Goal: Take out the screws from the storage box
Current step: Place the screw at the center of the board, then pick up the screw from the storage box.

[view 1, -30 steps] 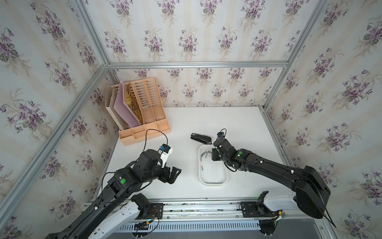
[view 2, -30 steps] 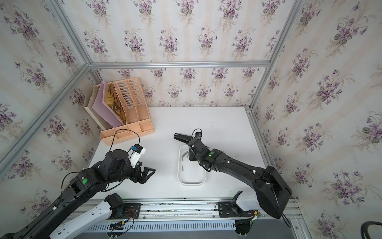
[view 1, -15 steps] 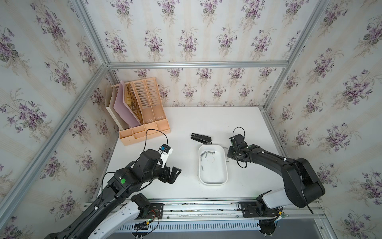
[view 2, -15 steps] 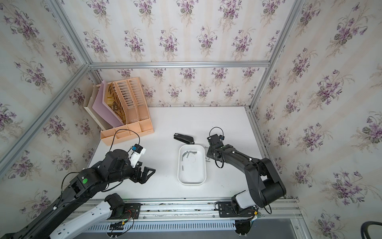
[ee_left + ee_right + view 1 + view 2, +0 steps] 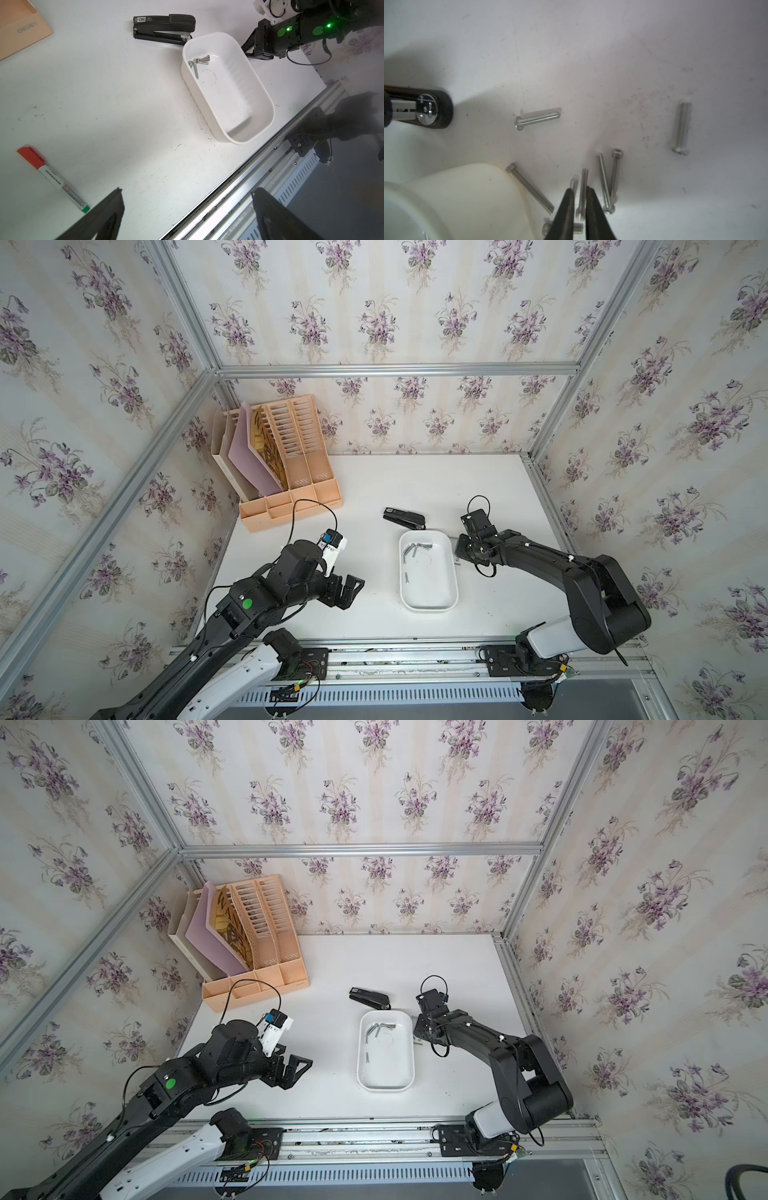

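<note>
The white storage box (image 5: 428, 608) (image 5: 384, 1088) (image 5: 268, 99) lies mid-table with a few silvery screws (image 5: 415, 549) (image 5: 376, 1029) (image 5: 198, 61) at its far end. Just right of the box, my right gripper (image 5: 459, 560) (image 5: 580, 190) is low over the table. Its jaws stand a narrow way apart, and a screw (image 5: 583, 187) lies loose in the gap. Several more screws (image 5: 537, 119) (image 5: 682, 128) lie on the table around it, beside the box corner (image 5: 456, 197). My left gripper (image 5: 353, 591) (image 5: 301, 1069) (image 5: 186, 191) hovers open and empty left of the box.
A black stapler (image 5: 405, 517) (image 5: 164, 27) (image 5: 425, 110) lies just behind the box. A peach file organizer (image 5: 286, 472) stands at the back left. A red-capped marker (image 5: 54, 179) lies near my left gripper. The metal rail (image 5: 415, 659) runs along the table's front edge.
My right gripper swung from over the box to the table on its right and lowered there. Its jaws, shut before, have parted slightly around the screw. The left arm has not moved.
</note>
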Action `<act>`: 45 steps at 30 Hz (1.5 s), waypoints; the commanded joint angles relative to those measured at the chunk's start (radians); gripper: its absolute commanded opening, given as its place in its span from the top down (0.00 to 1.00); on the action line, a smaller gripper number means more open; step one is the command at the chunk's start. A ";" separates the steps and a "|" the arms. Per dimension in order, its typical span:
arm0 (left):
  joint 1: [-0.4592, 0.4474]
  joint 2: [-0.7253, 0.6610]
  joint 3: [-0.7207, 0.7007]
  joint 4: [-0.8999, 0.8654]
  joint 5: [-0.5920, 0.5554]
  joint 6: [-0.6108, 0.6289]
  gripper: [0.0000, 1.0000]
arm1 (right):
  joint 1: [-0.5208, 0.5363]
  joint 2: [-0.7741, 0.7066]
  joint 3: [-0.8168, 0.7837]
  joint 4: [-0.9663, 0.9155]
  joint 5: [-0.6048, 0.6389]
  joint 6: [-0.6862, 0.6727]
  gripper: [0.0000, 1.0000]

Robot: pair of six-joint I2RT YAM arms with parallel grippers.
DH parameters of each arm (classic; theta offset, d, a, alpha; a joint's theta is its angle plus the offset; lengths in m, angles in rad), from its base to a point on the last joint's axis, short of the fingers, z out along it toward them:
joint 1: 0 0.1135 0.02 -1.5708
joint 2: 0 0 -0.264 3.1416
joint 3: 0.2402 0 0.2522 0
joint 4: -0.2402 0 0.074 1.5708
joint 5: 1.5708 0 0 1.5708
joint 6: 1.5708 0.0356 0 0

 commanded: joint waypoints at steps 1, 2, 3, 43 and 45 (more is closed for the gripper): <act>-0.001 -0.002 0.002 0.010 0.000 -0.003 0.01 | 0.000 -0.022 -0.009 0.022 -0.005 -0.009 0.75; 0.000 -0.002 0.003 0.010 0.000 -0.003 0.01 | 0.000 -0.029 -0.011 0.021 -0.005 -0.009 0.75; 0.000 -0.002 0.003 0.010 0.001 -0.003 0.01 | 0.001 -0.039 -0.014 0.025 -0.005 -0.010 0.75; 0.000 0.001 0.002 0.010 0.004 -0.003 0.01 | 0.362 0.218 0.193 0.111 -0.047 -0.126 0.79; -0.001 -0.002 0.002 0.012 0.004 -0.004 0.01 | 0.362 0.236 0.206 0.102 -0.041 -0.123 0.79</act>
